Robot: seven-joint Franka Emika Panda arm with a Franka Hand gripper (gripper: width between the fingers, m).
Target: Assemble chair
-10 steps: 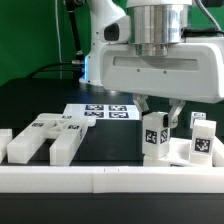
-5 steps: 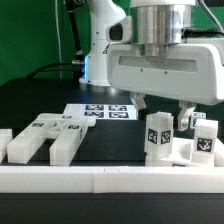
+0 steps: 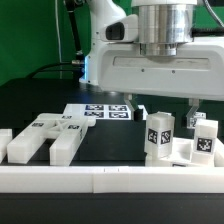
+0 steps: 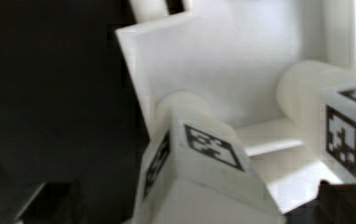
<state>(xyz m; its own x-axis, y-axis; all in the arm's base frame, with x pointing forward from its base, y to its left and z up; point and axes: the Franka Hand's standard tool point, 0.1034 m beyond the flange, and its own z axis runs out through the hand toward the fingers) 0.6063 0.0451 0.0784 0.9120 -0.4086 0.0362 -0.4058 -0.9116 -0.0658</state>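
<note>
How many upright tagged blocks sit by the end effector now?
2: one block beneath the open end effector, the other block beside it, toward the exterior view's right. Others may hide behind.

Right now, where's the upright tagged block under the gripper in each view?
Exterior view: the upright block stands toward the exterior view's right, under the open gripper, behind the border rail.
Wrist view: the same block fills the middle, close up, tag showing.
Shared landmark: the second tagged block beside it.

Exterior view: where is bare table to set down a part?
The black table is bare between the flat white slab with bars and the upright white tagged block, before the marker board. Crowded: the exterior view's right, white blocks beneath the open gripper.
</note>
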